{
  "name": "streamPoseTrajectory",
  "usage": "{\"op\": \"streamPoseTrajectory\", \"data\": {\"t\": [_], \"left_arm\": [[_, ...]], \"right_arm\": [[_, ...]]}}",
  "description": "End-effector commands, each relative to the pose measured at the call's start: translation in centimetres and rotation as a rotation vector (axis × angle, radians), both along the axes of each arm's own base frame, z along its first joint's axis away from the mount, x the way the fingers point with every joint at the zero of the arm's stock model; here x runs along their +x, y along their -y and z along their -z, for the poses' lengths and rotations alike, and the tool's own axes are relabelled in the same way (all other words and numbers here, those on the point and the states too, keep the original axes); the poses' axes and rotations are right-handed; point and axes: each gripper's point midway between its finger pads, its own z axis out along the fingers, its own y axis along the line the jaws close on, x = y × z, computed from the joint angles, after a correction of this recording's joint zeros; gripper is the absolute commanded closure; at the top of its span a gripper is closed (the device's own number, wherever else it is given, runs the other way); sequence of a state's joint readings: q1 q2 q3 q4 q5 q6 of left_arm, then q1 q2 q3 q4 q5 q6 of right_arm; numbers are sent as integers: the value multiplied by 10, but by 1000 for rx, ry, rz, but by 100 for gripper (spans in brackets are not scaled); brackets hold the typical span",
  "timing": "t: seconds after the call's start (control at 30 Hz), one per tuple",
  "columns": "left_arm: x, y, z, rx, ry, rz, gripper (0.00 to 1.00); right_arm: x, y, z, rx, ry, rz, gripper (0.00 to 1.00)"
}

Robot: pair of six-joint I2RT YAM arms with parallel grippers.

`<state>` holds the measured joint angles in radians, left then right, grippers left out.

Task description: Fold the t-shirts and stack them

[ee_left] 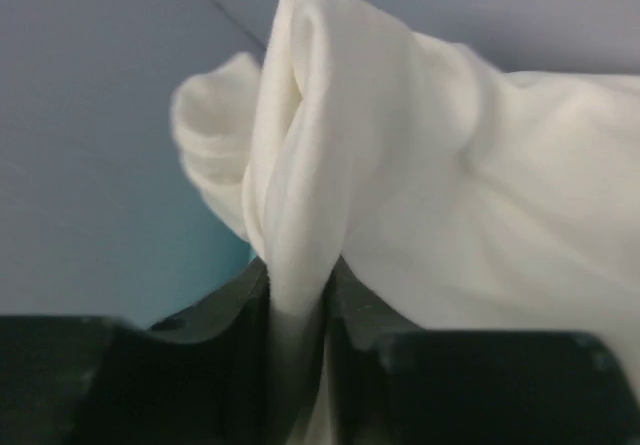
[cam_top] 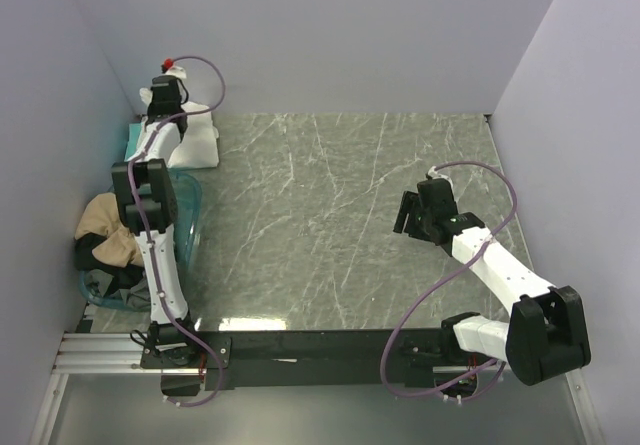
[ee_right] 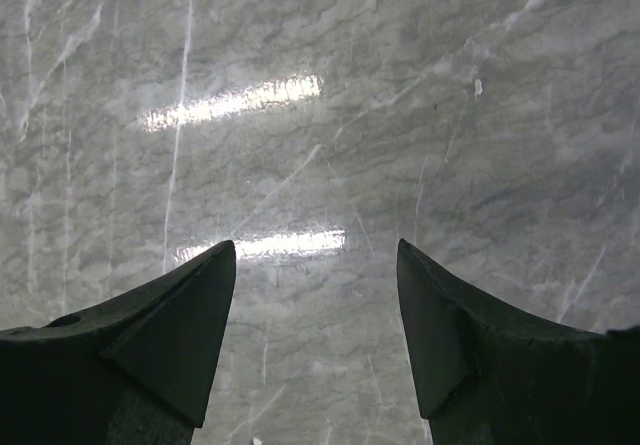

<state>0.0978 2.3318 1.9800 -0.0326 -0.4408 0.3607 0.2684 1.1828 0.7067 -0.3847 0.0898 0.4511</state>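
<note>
Our left fingers are pinched on a fold of the white t-shirt, which rises straight ahead of them at the far left corner of the tabletop; our right fingers stand wide, empty, well apart to the right, so the left arm leads

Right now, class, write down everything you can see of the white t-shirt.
The white t-shirt is soft, plain cloth, folded into a rough rectangle at the far left corner of the table. A fold of it is pinched in the shut left gripper, puckering above the fingers while the rest drapes down to the table. Teal cloth shows at its left edge. No chest marks are visible.
</note>
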Motion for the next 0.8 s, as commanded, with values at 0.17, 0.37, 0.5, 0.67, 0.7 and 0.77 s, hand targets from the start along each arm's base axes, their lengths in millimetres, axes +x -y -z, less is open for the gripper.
{"op": "streamPoseTrajectory", "data": {"t": [0.17, 0.37, 0.5, 0.67, 0.7, 0.77], "left_arm": [[16, -31, -68, -45, 236, -45, 1], [11, -17, -102, -168, 313, -67, 1], [-2, 10, -122, -207, 329, -90, 1], [-20, 78, -144, -499, 401, -24, 1], [-22, 93, -146, -564, 403, 7, 1], [-36, 116, -143, -710, 397, 3, 1]], "right_arm": [[4, 3, -18, -9, 33, 3, 28], [2, 5, -33, 5, 93, 13, 28], [-3, 7, -40, 16, 135, 17, 27], [-3, 6, -49, 29, 179, 12, 27], [-1, 6, -54, 35, 196, 13, 27], [0, 4, -60, 48, 218, 7, 27]]}}
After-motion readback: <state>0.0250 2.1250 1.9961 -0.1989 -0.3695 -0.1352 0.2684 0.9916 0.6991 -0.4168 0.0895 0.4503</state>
